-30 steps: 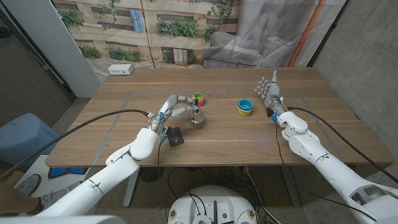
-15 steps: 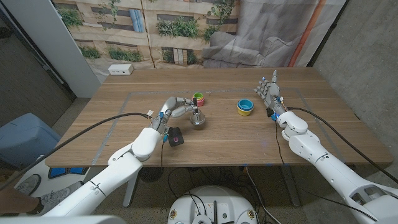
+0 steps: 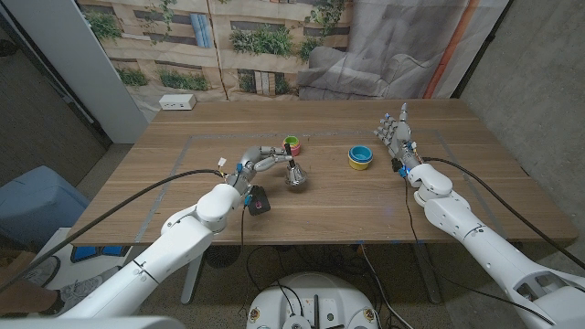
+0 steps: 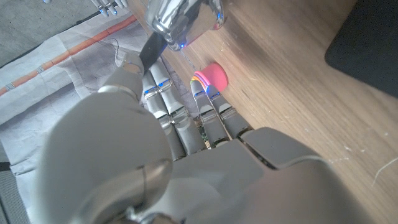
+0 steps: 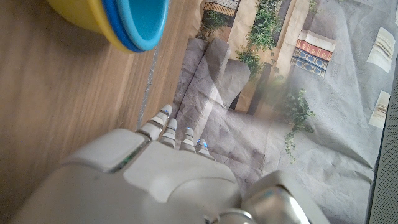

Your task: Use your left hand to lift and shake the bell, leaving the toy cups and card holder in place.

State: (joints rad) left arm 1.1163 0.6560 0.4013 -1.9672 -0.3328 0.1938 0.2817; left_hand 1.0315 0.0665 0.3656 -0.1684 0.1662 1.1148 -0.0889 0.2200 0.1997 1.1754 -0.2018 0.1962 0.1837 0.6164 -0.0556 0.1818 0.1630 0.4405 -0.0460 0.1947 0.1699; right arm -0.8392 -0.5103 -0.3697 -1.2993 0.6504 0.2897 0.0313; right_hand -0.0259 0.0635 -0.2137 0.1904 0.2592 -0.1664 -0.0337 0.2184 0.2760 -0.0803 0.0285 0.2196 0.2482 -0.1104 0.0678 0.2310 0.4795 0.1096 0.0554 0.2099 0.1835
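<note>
Left hand (image 3: 259,164) gripping one bell (image 3: 295,177), two cup stacks, one card holder (image 3: 259,201)

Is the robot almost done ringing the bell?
About halfway. Done: the left robot hand has hold of the bell by its black handle. Happening now: the bell looks tilted, likely mid-shake. The toy cups and card holder sit undisturbed. The right robot hand waits, open. Left: finish shaking the bell.
</note>
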